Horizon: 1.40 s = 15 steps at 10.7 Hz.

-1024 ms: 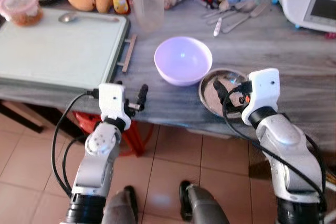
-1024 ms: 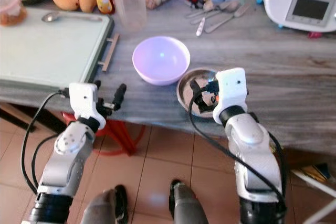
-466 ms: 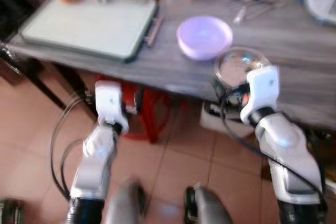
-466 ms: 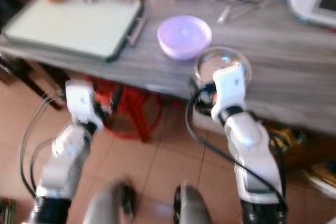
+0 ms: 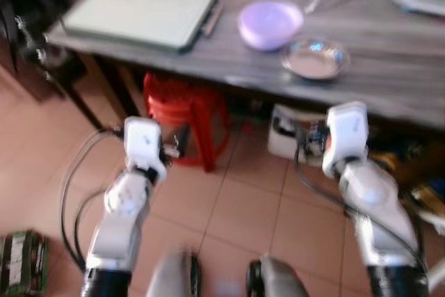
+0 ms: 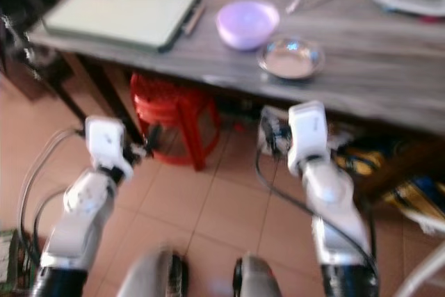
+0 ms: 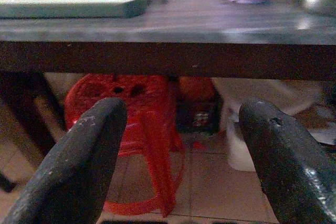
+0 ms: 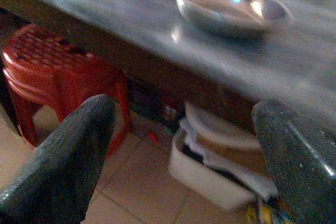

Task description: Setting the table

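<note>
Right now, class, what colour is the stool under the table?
The stool is red, standing on the tiled floor beneath the table; it shows best in the left wrist view.

A grey table point(image 5: 389, 88) carries a tray point(image 5: 142, 15), purple bowl point(image 5: 270, 24) and metal dish point(image 5: 315, 60).

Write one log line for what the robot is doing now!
left end effector: open, empty | right end effector: open, empty | metal dish, purple bowl: on table

Silver arms point(image 5: 122, 213); black cables point(image 5: 69, 193)
</note>
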Tool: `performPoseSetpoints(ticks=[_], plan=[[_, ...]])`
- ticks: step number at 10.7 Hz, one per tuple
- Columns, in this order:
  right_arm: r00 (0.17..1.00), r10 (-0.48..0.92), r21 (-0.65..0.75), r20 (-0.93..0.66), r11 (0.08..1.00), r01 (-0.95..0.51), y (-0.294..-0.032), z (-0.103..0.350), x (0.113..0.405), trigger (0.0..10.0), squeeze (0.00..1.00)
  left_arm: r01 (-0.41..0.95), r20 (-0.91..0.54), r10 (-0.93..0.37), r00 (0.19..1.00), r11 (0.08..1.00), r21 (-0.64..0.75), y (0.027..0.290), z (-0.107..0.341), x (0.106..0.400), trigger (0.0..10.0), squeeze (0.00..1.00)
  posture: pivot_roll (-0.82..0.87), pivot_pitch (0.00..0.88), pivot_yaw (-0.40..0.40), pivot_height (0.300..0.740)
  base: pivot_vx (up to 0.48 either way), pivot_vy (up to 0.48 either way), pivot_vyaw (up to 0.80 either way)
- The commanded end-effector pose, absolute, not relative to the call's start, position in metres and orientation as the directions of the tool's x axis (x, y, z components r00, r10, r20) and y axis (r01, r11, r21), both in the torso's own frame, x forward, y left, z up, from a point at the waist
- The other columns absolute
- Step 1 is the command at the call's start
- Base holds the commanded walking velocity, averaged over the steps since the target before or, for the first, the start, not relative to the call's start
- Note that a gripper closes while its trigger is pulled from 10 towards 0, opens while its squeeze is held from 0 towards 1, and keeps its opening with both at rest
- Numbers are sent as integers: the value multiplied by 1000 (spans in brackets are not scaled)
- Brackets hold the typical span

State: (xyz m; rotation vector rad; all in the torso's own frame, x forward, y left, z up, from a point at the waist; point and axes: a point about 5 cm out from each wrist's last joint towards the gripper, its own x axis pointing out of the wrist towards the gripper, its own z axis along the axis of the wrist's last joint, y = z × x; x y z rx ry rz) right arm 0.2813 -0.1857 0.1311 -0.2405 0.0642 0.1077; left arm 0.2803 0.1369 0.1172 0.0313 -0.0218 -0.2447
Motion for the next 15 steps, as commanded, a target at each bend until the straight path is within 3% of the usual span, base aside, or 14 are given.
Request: performPoseSetpoints(ticks=[1,2,5,6,9,11,13,15], plan=[[997,82,-257,-9,963,-81,-178,137,283,10000,0,214,-7,-214,977,976,38,143,110,276,10000,0,-72,116,24,740,-307,0,0],[998,32,-301,45,954,-17,-177,142,284,10000,0,183,-12,-182,983,983,18,145,108,272,10000,0,-71,113,20,740,-300,0,0],[987,-100,-117,123,986,115,-182,137,262,10000,0,94,22,-93,995,995,-18,150,105,260,10000,0,-78,112,14,740,-99,0,0],[986,-70,-161,154,982,94,-179,136,255,10000,0,91,22,-90,996,996,-26,150,104,259,10000,0,-78,112,14,740,0,0,0],[991,-26,-82,130,996,37,-169,134,251,10000,0,41,28,-39,999,998,-40,156,107,256,10000,0,-79,133,11,740,0,0,0],[991,32,-90,133,996,-20,-159,133,250,10000,0,63,25,-61,998,996,-62,151,107,256,10000,0,-87,143,6,740,0,-146,-800],[992,39,-131,122,991,-23,-166,132,251,10000,0,69,22,-67,997,996,-61,151,106,256,10000,0,-87,155,-15,740,0,-296,-800],[992,56,-144,116,989,-39,-169,133,253,10000,0,66,20,-65,998,996,-64,151,106,255,10000,0,-90,163,-27,740,0,-287,0]])
